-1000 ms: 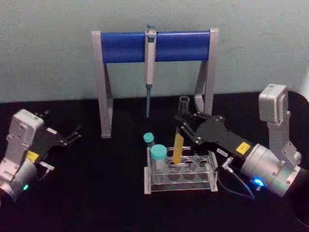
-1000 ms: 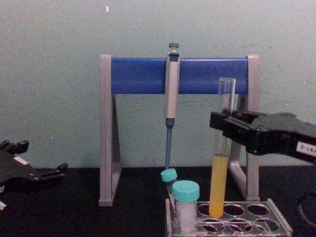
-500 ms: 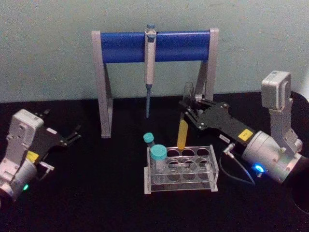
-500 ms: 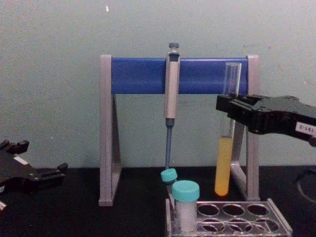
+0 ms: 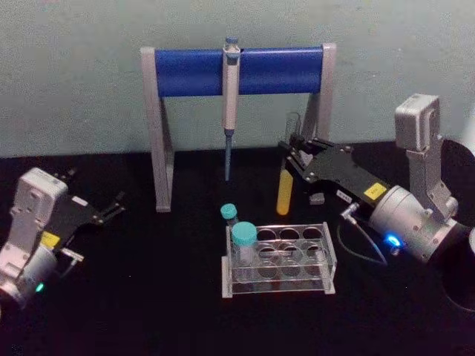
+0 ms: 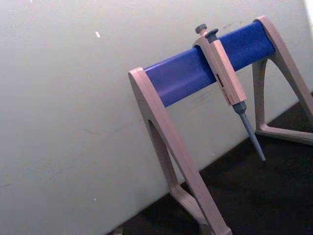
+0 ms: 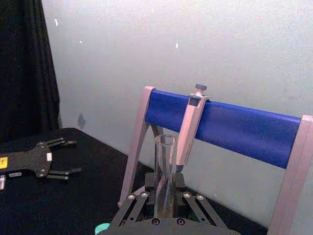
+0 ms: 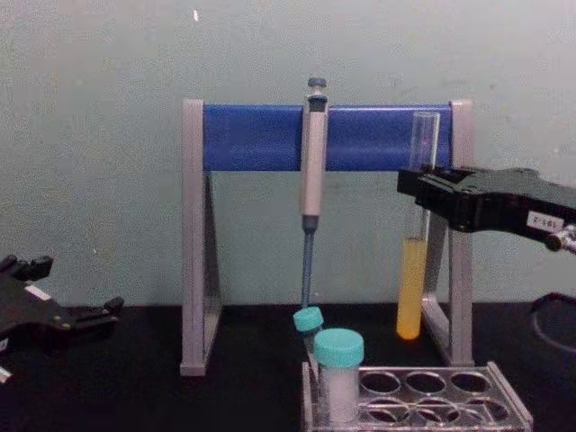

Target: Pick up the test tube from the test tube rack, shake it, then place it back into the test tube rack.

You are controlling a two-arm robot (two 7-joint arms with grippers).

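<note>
Black table [image 5: 148, 297], right claw [image 8: 419, 184] hiding test tube [image 8: 412, 288] middle, rack [image 8: 506, 400] base cropped

We record the test tube [image 8: 413, 270] as clear glass, its liquid yellow. Test tube rack [image 5: 276, 283]: clear plastic. White tube [image 8: 338, 382] with a teal cap; small tube [image 5: 228, 213] also teal-capped. Pipette stand [image 5: 185, 72]: blue bar, grey legs. Pipette [image 5: 231, 89]: pale grey body, blue tip. We note the right gripper [image 5: 291, 154] and left gripper [image 5: 113, 206] are black, each with a yellow label, on silver-grey housings. Bench [image 5: 148, 297] black; wall [image 5: 74, 59] pale grey-green.
</note>
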